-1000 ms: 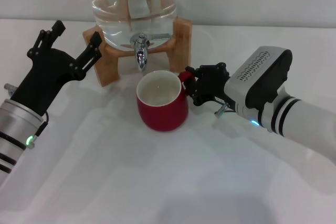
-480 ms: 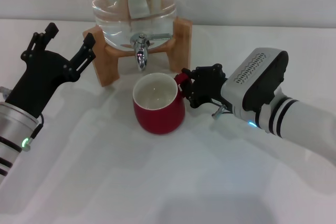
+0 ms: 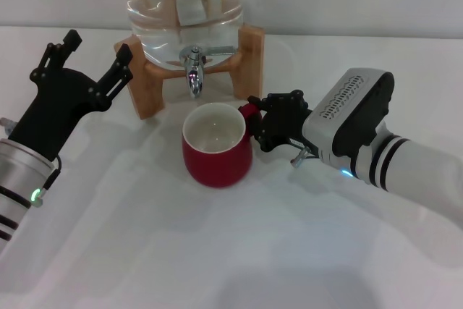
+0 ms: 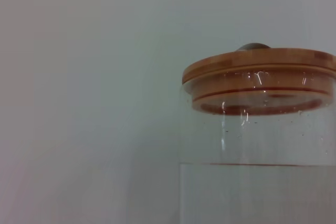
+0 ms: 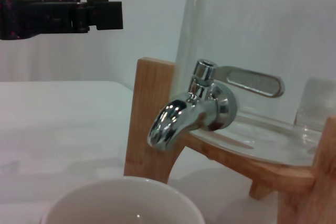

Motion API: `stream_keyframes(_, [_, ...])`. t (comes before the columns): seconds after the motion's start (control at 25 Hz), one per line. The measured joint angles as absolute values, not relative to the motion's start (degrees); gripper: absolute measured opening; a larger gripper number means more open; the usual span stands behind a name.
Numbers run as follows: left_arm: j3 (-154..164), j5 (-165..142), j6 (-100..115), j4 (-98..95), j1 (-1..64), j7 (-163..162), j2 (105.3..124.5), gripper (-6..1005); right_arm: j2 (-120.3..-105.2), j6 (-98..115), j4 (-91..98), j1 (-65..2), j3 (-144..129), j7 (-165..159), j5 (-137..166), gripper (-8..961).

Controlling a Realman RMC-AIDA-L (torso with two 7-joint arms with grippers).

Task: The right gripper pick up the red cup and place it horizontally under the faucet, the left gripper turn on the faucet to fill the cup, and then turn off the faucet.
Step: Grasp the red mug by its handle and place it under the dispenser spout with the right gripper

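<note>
Here, our right gripper (image 3: 255, 122) jaws clamp the red cup (image 3: 215, 145) by its handle | left gripper (image 3: 85, 70) jaws spread beside the faucet (image 3: 192, 67) | risk: cup sits short of the spout, water could splash the worktop (image 3: 217, 251).

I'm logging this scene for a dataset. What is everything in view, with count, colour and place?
red cup: one, dark red with cream inside, upright on the table just in front of the spout.
faucet: one, chrome, on the jug's front.
water jug: one, clear, part full, in the stand.
lid: one, wooden, on the jug.
wooden stand: one, light brown, at the back.
table: one, white.
right gripper: black, shut on the cup's handle.
left gripper: black, fingers open, beside the stand.
</note>
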State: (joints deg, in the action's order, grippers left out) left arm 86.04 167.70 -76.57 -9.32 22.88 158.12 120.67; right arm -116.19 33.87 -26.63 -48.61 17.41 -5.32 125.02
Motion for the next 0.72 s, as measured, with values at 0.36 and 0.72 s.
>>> stream_keyframes(0.36, [86.0,167.5,-76.5,-9.3,23.1,158.1,120.67,890,-116.19,33.8,-26.3,-48.6,18.7,-5.3,124.5,185])
stream_keyframes(0.72, [86.0,167.5,-76.5,-9.3,22.9,158.1,120.67,891,-116.19,32.9,-26.2,-48.6,20.6,-5.4,124.4,186])
